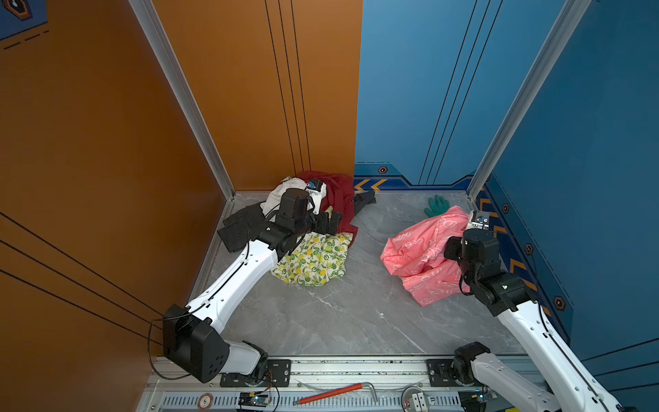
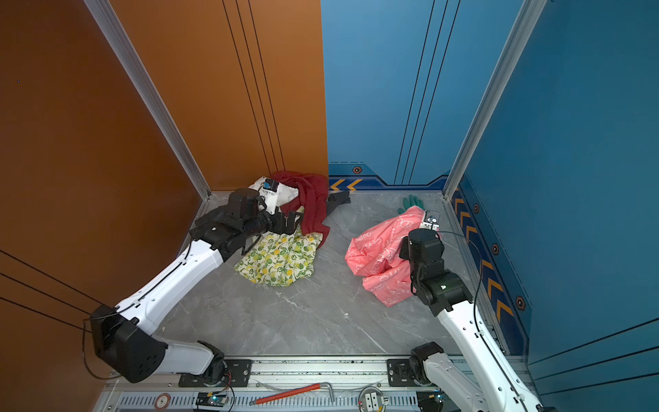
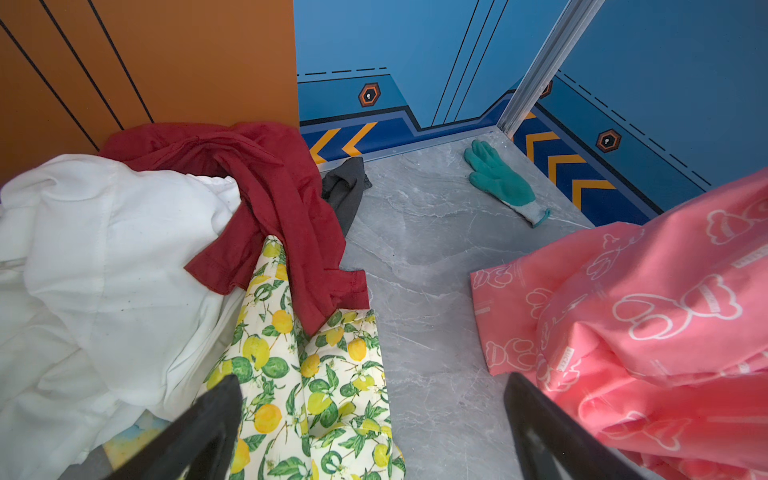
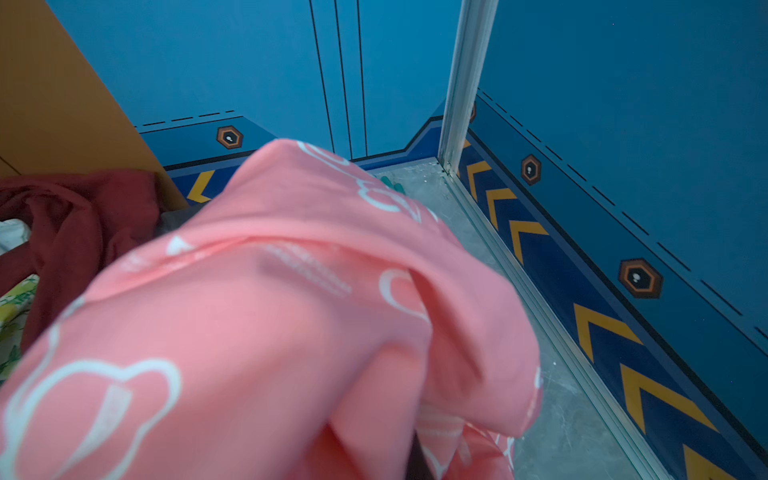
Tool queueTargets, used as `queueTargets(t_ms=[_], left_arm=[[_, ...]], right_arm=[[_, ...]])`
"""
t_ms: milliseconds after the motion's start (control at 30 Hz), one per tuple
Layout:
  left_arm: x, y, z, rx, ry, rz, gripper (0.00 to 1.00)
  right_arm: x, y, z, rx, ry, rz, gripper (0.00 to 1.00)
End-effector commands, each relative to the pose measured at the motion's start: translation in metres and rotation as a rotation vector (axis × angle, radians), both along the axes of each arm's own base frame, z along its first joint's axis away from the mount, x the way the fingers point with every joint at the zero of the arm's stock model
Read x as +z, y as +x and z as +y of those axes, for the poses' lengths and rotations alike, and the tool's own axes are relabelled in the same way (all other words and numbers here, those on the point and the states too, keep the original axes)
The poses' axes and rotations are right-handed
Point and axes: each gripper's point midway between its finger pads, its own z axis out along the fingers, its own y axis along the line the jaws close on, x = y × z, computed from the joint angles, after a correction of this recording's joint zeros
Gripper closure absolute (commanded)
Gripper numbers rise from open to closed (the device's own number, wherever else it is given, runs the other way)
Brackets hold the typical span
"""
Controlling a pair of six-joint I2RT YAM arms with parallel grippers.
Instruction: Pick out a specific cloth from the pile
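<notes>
Behind the cloth [image 1: 417, 249], a teal glove [image 1: 437, 207] lies on the tabletop [image 1: 338, 314].

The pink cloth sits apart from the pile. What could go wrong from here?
1. The coral-pink cloth fills the right wrist view, hiding the right pincer; thin fabric might slip unnoticed.
2. Its lower folds lie on the table near the teal glove; dragging could sweep the glove along.
3. The open left pincer hovers over the lemon-print fabric and might snag it.
</notes>
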Motion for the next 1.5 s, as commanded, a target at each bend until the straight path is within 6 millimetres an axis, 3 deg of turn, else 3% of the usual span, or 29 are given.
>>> queueTargets(t_ms=[0, 267, 400, 567, 700, 767, 833, 900, 1033, 1300, 1467], left_arm=[[0.002, -0.008, -0.007, -0.028, -0.015, 0.012, 0.02], [0.004, -0.017, -0.019, -0.054, 0.0, -0.004, 0.03], [0.003, -0.022, -0.035, -0.087, 0.005, -0.007, 0.03], [-0.002, -0.029, -0.065, -0.132, -0.007, 0.006, 0.04], [-0.02, -0.035, -0.097, -0.172, -0.007, 0.043, 0.05], [-0.03, -0.037, -0.112, -0.183, -0.002, 0.062, 0.05], [-0.039, -0.039, -0.13, -0.207, -0.004, 0.083, 0.06], [-0.047, -0.041, -0.146, -0.224, -0.006, 0.1, 0.07], [-0.064, -0.047, -0.18, -0.263, -0.006, 0.133, 0.08], [-0.096, -0.069, -0.225, -0.317, -0.047, 0.183, 0.1], [-0.135, -0.08, -0.247, -0.346, -0.026, 0.245, 0.11]], right_arm=[[-0.027, -0.012, -0.013, -0.117, 0.097, 0.03, 1.0], [-0.107, -0.018, -0.007, -0.186, 0.157, 0.2, 1.0], [-0.136, -0.022, 0.002, -0.195, 0.184, 0.261, 1.0], [-0.165, -0.027, 0.01, -0.202, 0.19, 0.341, 1.0], [-0.181, -0.032, 0.014, -0.187, 0.198, 0.399, 1.0], [-0.188, -0.034, 0.016, -0.175, 0.193, 0.429, 0.95], [-0.194, -0.037, 0.016, -0.171, 0.199, 0.447, 0.83], [-0.196, -0.038, 0.017, -0.157, 0.2, 0.459, 0.68], [-0.188, -0.037, 0.017, -0.138, 0.214, 0.444, 0.48], [-0.153, -0.031, 0.004, -0.14, 0.2, 0.376, 0.26], [-0.111, -0.024, 0.0, -0.11, 0.199, 0.278, 0.18]])
